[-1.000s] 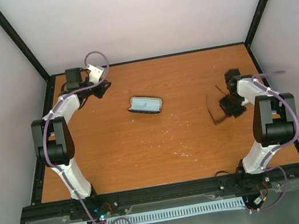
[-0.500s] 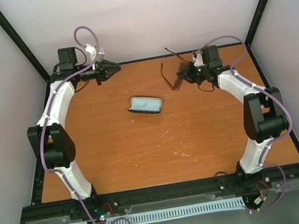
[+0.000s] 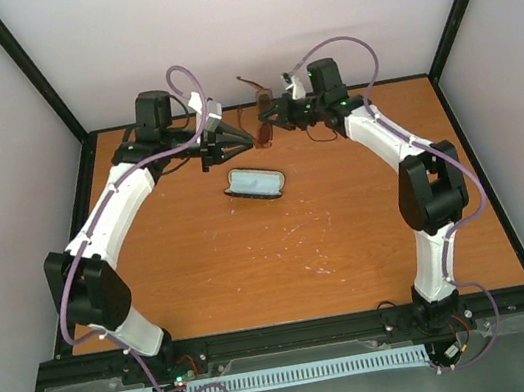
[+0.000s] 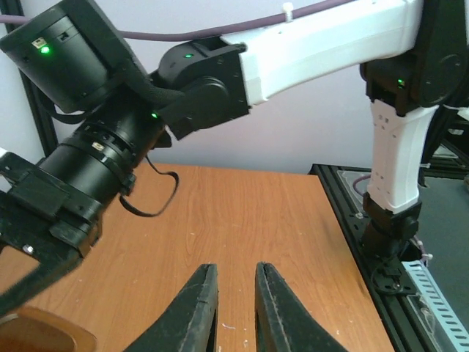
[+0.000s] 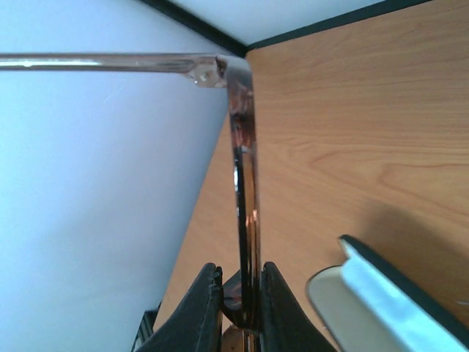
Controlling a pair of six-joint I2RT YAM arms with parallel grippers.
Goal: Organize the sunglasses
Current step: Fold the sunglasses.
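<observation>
My right gripper (image 3: 278,118) is shut on the sunglasses (image 3: 264,115) and holds them in the air over the back middle of the table. In the right wrist view the brown frame (image 5: 243,169) stands edge-on between the fingers (image 5: 209,308), with one arm running off to the left. My left gripper (image 3: 244,141) faces it from the left. Its jaws (image 4: 235,268) are a narrow gap apart with nothing between them. A brown lens (image 4: 40,336) shows at the lower left of the left wrist view. The black case (image 3: 256,184) lies open on the table below both grippers.
A pale blue cloth (image 5: 388,293) lies inside the open case. The orange table (image 3: 330,235) has black rails along its edges, and white walls stand close behind and at both sides. The right arm's links (image 4: 396,169) rise at the table's right edge.
Both arms have swung in to the back middle. The right one carried the sunglasses up from the right side of the table. The left jaws have narrowed.
</observation>
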